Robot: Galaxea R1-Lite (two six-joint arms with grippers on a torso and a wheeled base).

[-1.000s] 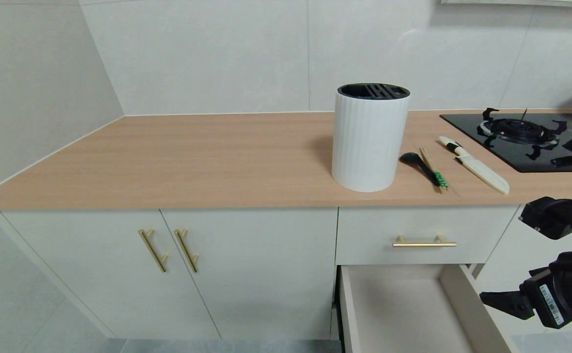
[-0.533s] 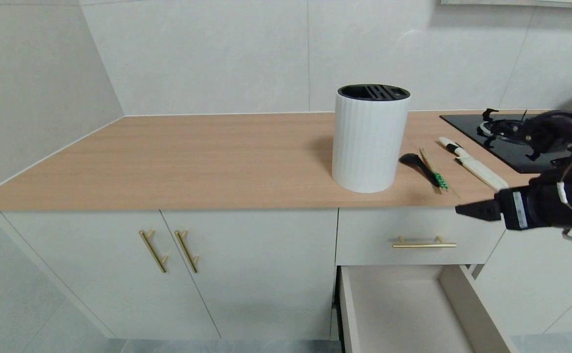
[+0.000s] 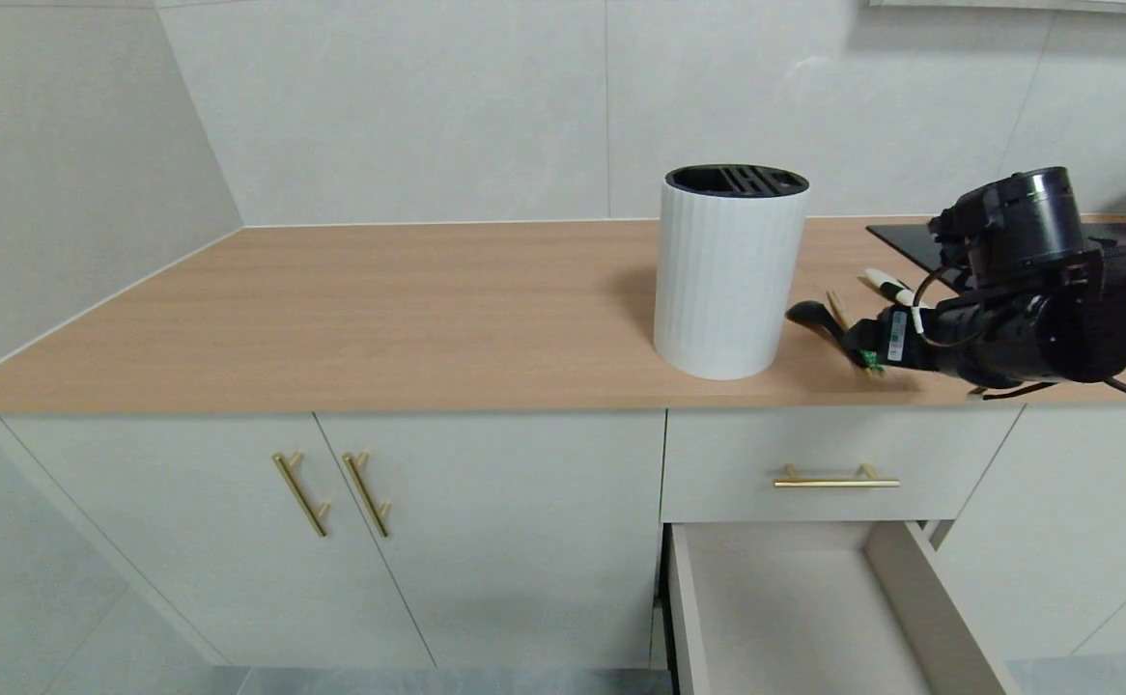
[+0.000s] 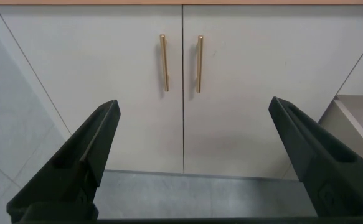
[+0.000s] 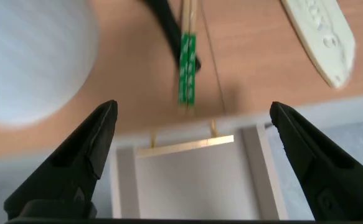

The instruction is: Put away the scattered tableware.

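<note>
Over the front edge of the desk [image 3: 380, 309], the right end effector [image 5: 192, 109] hovers with its jaws spread wide and nothing held, above the green-tipped chopsticks [image 5: 186, 59]. A black spoon [image 3: 807, 313] lies just beside them, at 3 o'clock of the white knife block [image 3: 729, 275]. A cream knife [image 5: 321, 37] lies at 3 o'clock of the chopsticks. The open drawer [image 3: 795, 598] sits at 6 o'clock. The left end effector [image 4: 193, 102], equally wide and empty, faces the cabinet doors [image 4: 181, 124].
</note>
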